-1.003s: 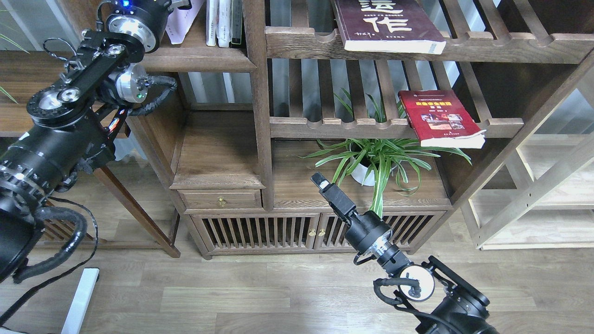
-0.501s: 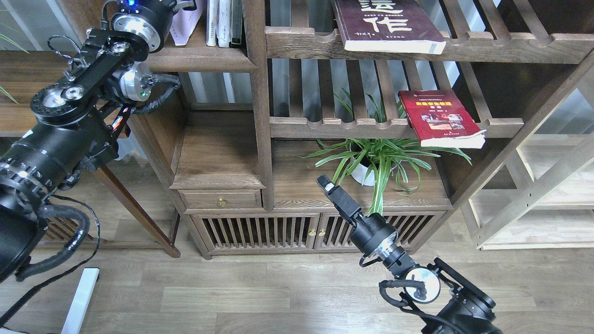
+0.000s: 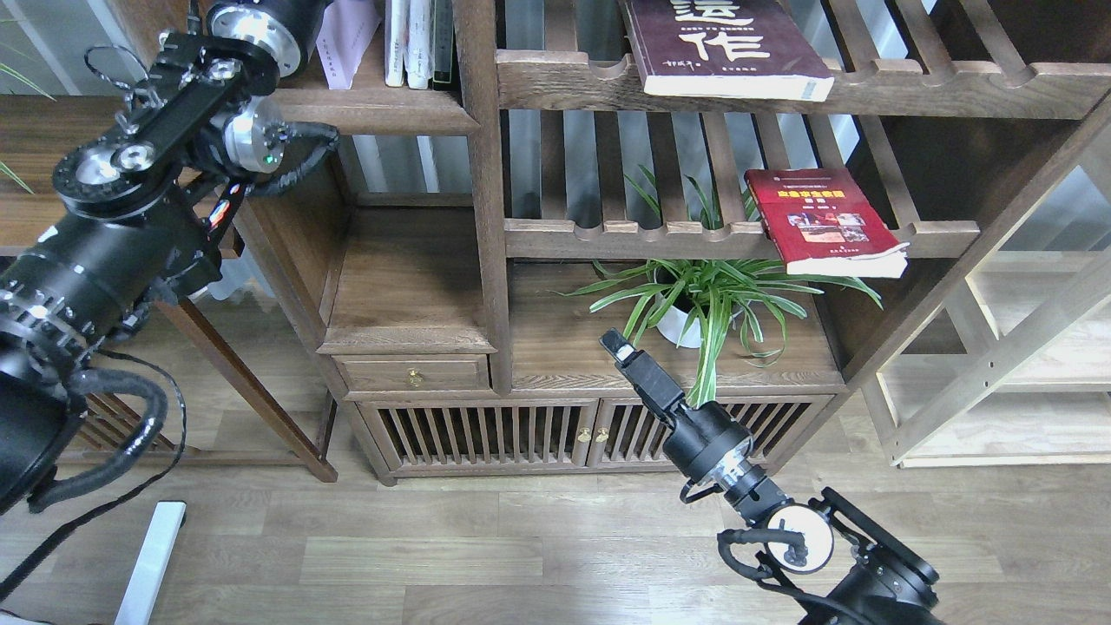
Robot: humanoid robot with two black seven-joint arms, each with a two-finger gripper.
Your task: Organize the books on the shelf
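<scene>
From the head view I note my right claw [image 3: 614,341] low in the centre, over the front of the cabinet top, just left of the potted plant [image 3: 694,299]; it is seen narrow and nearly end-on, so I cannot tell whether its fingers are apart or together, and nothing shows in it. My left arm rises along the left side and its far end passes out of the top of the view, so the left claw is not seen; the pale book [image 3: 345,39] stands tilted just beside that arm on the shelf [image 3: 373,108], near several upright volumes. The red book [image 3: 823,221] lies flat on the middle slatted rack [image 3: 608,234], up and to the right of the right claw, its long axis running back-left to front-right, its front corner overhanging the rail. The maroon book [image 3: 720,43] lies flat on the upper rack, higher again. In my judgement the right arm is the nearer to both flat books, and the red one is its likelier next pick, calling for a reach upward and rightward past the plant leaves.
</scene>
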